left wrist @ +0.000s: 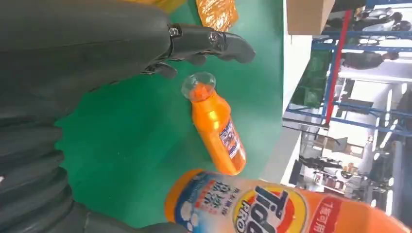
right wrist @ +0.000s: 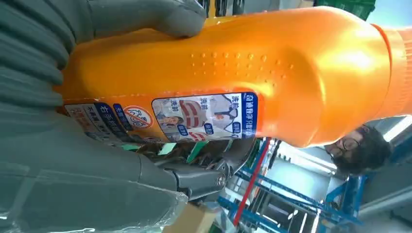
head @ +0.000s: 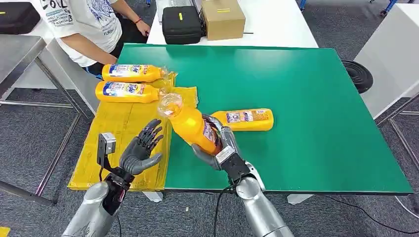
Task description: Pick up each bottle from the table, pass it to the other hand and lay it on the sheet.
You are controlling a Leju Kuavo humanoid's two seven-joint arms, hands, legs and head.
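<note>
My right hand (head: 221, 146) grips an orange detergent bottle (head: 191, 124) by its base, held above the green table (head: 316, 98) with its clear cap tilted toward the left; the right wrist view has its body (right wrist: 233, 73) close up. My left hand (head: 140, 148) is open, fingers spread, a short way left of that bottle and apart from it. A second orange bottle (head: 245, 119) lies on the green table behind the held one, also seen from the left wrist (left wrist: 217, 128). Two more bottles (head: 132, 72) (head: 127, 92) lie on the yellow sheet (head: 118, 148).
A person in a white shirt (head: 84, 22) sits at the far left corner. A black case (head: 182, 23) and a cardboard box (head: 222, 18) stand on the white table behind. A grey metal table (head: 15, 54) is at the left.
</note>
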